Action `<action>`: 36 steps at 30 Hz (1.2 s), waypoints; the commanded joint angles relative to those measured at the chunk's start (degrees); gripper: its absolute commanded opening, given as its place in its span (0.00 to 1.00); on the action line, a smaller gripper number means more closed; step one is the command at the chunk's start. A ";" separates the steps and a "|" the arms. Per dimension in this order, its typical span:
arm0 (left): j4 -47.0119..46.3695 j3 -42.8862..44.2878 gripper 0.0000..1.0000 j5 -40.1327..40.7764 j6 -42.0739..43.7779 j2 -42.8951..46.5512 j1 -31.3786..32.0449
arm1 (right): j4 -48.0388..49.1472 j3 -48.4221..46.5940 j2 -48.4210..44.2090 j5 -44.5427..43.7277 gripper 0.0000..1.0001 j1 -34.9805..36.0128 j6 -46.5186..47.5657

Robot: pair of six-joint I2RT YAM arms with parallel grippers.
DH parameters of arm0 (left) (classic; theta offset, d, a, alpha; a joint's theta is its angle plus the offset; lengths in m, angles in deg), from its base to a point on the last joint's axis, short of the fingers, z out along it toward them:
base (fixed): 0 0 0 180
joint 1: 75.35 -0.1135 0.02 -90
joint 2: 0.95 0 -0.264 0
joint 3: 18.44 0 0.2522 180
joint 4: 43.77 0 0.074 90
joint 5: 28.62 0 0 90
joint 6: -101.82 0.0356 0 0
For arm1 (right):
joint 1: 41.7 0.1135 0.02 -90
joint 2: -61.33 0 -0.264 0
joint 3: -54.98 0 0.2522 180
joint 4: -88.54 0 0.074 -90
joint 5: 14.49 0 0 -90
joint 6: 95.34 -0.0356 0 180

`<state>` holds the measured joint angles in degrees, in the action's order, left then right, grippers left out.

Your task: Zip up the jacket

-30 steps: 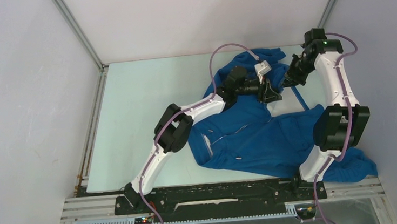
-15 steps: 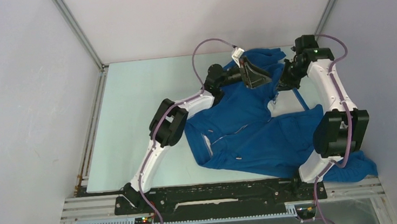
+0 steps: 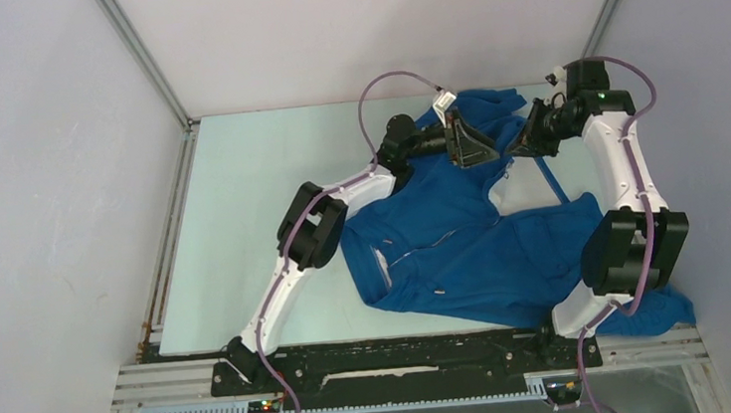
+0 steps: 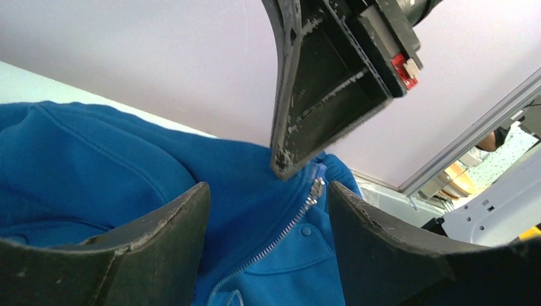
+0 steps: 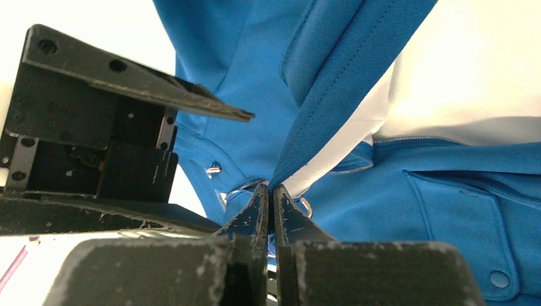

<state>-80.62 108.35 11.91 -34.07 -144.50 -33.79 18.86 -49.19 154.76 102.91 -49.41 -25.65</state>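
Overhead, the jacket (image 3: 445, 249) sprawls from 1 to 5 o'clock; only wrist views show left claw (image 4: 268, 191) gaping, right claw (image 5: 268, 191) pinching its edge.

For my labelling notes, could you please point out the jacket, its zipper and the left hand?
jacket (image 3: 465, 248), top view, front panel.
zipper (image 4: 281, 233), left wrist view, metal teeth.
left hand (image 4: 266, 191), left wrist view, between fingertips.

jacket (image 3: 445, 249) corner behind right arm (image 3: 634, 243) (partly hidden)
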 commanded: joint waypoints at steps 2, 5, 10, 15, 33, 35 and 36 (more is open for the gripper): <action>5.38 9.38 0.74 -2.48 3.77 -3.27 0.33 | 1.27 -1.41 -2.20 7.72 0.00 -0.29 1.12; 4.87 10.85 0.79 -2.52 4.01 -4.26 0.71 | 1.56 -1.26 -2.49 9.54 0.00 -0.29 1.10; 8.03 11.53 0.82 -4.57 7.49 -4.43 1.63 | 1.50 -1.35 -2.42 10.29 0.00 -0.53 1.17; 4.47 8.60 0.81 -5.54 7.12 -3.43 1.92 | 1.93 -1.17 -2.38 11.48 0.00 -1.17 0.78; -3.44 8.87 0.14 -6.14 0.65 -4.19 2.13 | 2.14 -1.04 -0.92 8.24 0.01 -1.01 0.04; -6.47 8.20 0.02 -6.07 -1.85 -4.15 2.13 | 2.13 -0.84 -0.82 7.35 0.10 -0.83 -0.12; -8.54 7.71 0.00 -5.89 -3.44 -4.18 2.12 | 2.29 -0.71 -0.86 7.07 0.19 -0.82 -0.30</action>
<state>-78.69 116.83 6.05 -31.68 -149.18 -31.80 20.85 -49.19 154.74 111.72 -50.57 -25.67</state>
